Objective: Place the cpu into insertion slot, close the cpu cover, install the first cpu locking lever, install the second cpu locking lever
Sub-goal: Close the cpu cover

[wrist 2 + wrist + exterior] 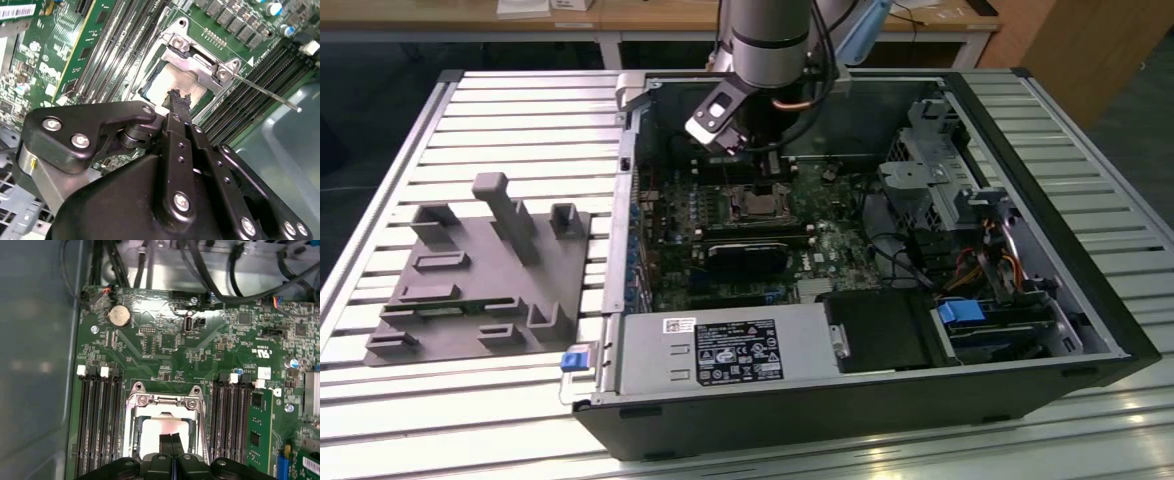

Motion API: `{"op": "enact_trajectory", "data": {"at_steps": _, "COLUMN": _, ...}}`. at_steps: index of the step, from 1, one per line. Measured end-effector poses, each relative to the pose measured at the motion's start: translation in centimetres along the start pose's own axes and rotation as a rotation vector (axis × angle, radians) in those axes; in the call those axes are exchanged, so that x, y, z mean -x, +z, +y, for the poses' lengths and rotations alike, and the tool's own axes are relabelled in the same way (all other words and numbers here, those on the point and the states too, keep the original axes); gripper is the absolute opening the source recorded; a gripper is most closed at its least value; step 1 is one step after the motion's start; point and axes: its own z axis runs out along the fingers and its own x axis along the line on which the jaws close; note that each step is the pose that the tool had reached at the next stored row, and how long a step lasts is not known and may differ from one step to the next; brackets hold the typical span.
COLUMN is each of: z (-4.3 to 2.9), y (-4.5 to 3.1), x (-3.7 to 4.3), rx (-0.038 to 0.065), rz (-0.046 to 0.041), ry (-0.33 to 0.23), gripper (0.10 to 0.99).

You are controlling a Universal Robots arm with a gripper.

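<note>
Pinched shut on nothing, fingers (166,444) poised tip-down over the cpu (152,432) lying flat in the insertion slot (148,86) within the cpu cover (165,401) window, so probably best kept vertical, pressing lightly, never dragging sideways.

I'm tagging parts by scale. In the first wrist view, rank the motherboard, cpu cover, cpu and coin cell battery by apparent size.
motherboard
cpu cover
cpu, partly behind the end effector
coin cell battery
</note>
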Motion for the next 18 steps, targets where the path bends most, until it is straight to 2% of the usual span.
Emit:
{"op": "enact_trajectory", "data": {"at_steps": 8, "z": 0.0, "y": 0.06, "x": 0.0, "rx": 0.002, "rz": -0.005, "ry": -0.13, "gripper": 0.102}}
{"op": "enact_trajectory", "data": {"at_steps": 18, "z": 0.0, "y": 0.09, "x": -0.01, "rx": 0.005, "rz": -0.0062, "ry": -0.312, "gripper": 0.102}}
